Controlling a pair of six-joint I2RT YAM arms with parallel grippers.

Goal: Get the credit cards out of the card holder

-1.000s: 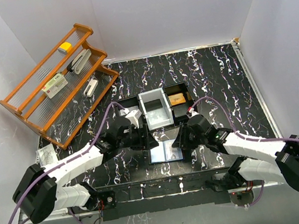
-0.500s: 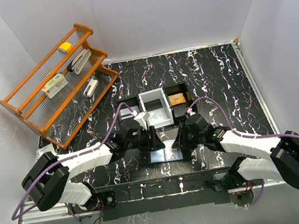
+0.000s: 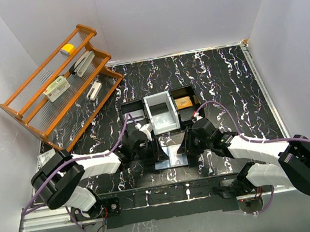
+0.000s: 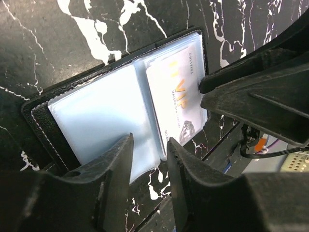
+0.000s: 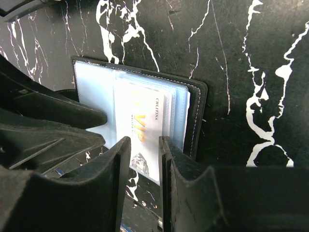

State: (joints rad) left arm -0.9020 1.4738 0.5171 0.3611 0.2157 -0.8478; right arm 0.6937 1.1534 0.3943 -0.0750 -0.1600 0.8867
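Black tabletop [image 3: 219, 77] veined with white, boxed in by plain white walls [image 3: 174, 8]; an orange wooden slatted rack [image 3: 57, 87] stands upper left, a black 3-compartment tray [image 3: 131, 107] at centre; the black bifold card holder [image 4: 101, 111] lies open at lower centre, pale blue inside up, a white VIP-lettered card [image 4: 176, 92] in 1 clear pocket; left gripper [image 4: 148, 141] and right gripper [image 5: 144, 141] flank it, jaws narrow; whether either pinches anything, I cannot tell.

Gold "VIP" on the white card [image 4: 176, 96] in the card holder [image 4: 106, 116]
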